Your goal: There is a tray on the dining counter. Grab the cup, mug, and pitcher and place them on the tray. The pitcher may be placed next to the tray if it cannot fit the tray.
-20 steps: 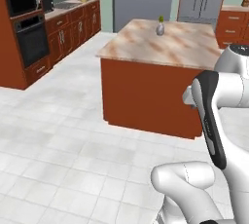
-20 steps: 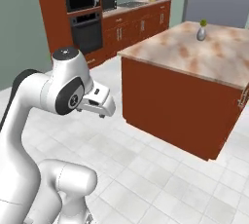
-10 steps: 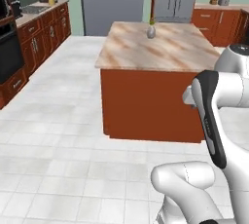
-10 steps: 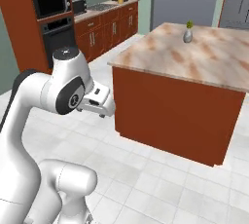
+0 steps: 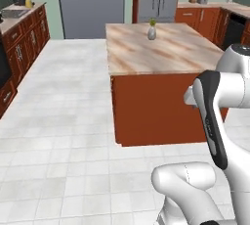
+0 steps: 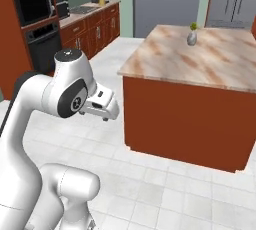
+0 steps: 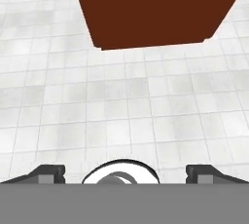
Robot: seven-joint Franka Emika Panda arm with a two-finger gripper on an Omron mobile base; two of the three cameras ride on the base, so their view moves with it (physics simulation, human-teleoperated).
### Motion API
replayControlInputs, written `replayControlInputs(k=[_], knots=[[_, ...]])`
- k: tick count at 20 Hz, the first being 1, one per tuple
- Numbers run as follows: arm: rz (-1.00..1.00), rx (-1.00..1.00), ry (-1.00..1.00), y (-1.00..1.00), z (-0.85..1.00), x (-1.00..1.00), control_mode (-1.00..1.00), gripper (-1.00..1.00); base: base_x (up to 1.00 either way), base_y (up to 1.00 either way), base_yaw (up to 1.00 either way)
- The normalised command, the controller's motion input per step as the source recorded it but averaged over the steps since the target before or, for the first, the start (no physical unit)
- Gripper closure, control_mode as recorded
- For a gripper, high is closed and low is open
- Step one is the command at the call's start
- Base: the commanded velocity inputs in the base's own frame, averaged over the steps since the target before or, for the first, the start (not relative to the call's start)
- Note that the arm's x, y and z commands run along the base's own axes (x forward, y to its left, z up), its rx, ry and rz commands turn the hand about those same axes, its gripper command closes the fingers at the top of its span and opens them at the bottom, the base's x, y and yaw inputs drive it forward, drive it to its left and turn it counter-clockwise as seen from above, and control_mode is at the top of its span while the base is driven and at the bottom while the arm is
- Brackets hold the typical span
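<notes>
The base is in transit with none of the tray, cup, mug or pitcher in sight, so the sensible step is to go on turning and driving past the island desk [image 5: 161,48] — which carries just a small vase with a sprig [image 5: 152,32] — until the dining counter comes into view, arm tucked clear of the island's corner. The gripper [image 7: 124,173] points at the white tiled floor [image 7: 121,111] just short of the island's red-brown side, its jaws spread wide and empty. Against the earlier frames the whole view has swung — the island now sits more squarely ahead and the wall oven [image 6: 32,9] has slid toward the left edge — which is the camera moving, not the furniture.

Small vase [image 5: 152,33] on the island too small for detail; island top [image 6: 235,69] cut off at right edge.
</notes>
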Motion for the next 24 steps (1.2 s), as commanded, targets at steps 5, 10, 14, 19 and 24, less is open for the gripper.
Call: replayControlInputs(k=[5, 10, 14, 19, 24], knots=[[0.0, 0.0, 0.0, 0.0, 0.0, 0.0, 1.0, -1.0, 0.47, 1.0, -0.27], [0.0, 0.0, 0.0, 0.0, 0.0, 0.0, 1.0, -1.0, 0.55, 1.0, -0.26], [0.0, 0.0, 0.0, 0.0, 0.0, 0.0, 1.0, -1.0, 0.69, 1.0, -0.19], [0.0, 0.0, 0.0, 0.0, 0.0, 0.0, 1.0, -1.0, 0.83, 1.0, -0.01], [0.0, 0.0, 0.0, 0.0, 0.0, 0.0, 1.0, -1.0, 1.0, 1.0, 0.05]])
